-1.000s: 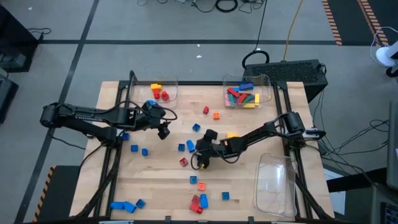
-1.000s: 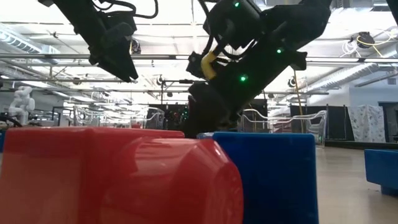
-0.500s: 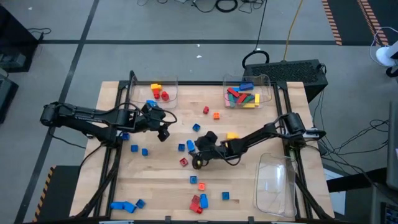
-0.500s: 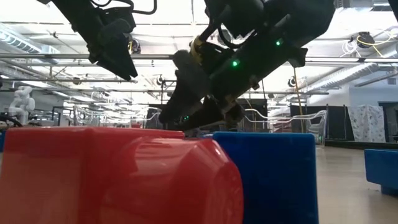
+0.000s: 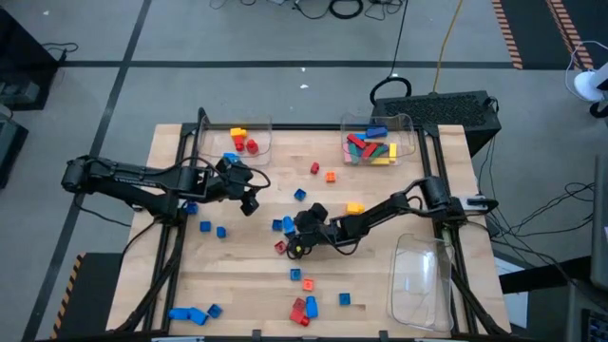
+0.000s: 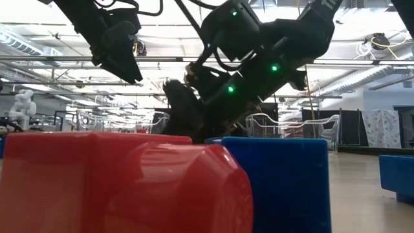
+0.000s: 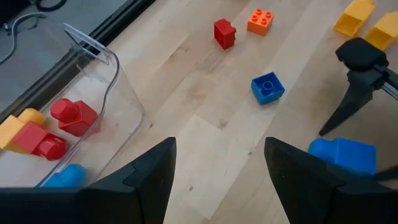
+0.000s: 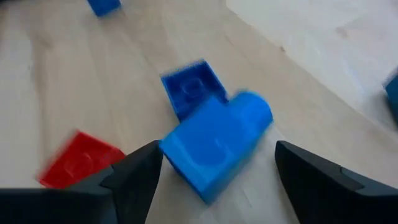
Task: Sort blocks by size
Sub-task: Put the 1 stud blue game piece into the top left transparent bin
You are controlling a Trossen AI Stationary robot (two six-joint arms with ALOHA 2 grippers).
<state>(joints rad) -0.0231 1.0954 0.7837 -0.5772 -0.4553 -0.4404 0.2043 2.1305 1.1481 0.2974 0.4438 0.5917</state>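
Right hand [image 8: 214, 180], fingers spread, is poised over a light blue plastic brick [image 8: 214, 146] lying on the wooden table [image 8: 124, 81]; nothing is grasped.

Two trays stand at the table's [image 5: 380, 285] far edge, the left tray [image 5: 249, 139] and the right tray [image 5: 380, 142], each with blocks inside, and a third tray [image 5: 423, 283] lies at the near right corner. Loose blocks [image 5: 302, 281] lie scattered across the middle and near edge, between the arms.
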